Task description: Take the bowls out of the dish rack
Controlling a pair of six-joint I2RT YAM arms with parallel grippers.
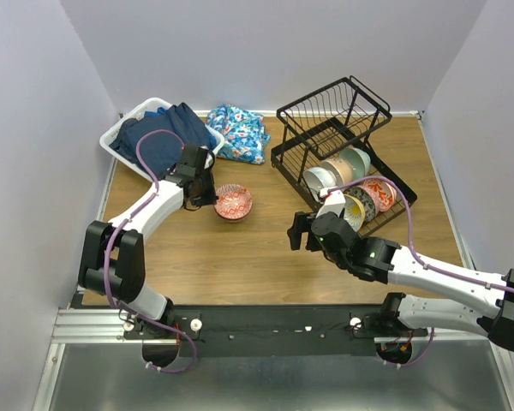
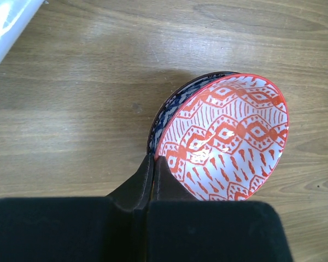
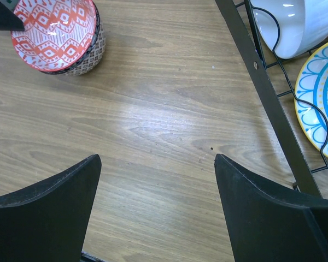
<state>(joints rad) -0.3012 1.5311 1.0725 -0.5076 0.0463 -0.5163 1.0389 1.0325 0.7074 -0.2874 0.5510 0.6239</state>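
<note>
A red-orange patterned bowl (image 1: 233, 202) (image 2: 229, 136) (image 3: 54, 33) sits nested in a darker patterned bowl (image 2: 167, 109) on the wooden table, left of the black wire dish rack (image 1: 284, 160). My left gripper (image 1: 204, 193) (image 2: 153, 158) is shut, its tips pressed together right at the red bowl's near rim with the thin rim between them. The rack's lower tier holds several bowls on edge, among them a white one (image 1: 319, 178) (image 3: 295, 27), a mint one (image 1: 357, 158) and a blue-patterned white one with a yellow rim (image 1: 353, 211) (image 3: 322, 98). Just left of the rack my right gripper (image 1: 298, 231) (image 3: 156, 158) hangs open over bare wood.
A white laundry basket (image 1: 118, 137) (image 2: 5, 22) with dark blue clothes stands at the back left. A blue floral cloth (image 1: 240, 133) lies beside it. The rack's black frame bar (image 3: 262, 82) runs close to my right finger.
</note>
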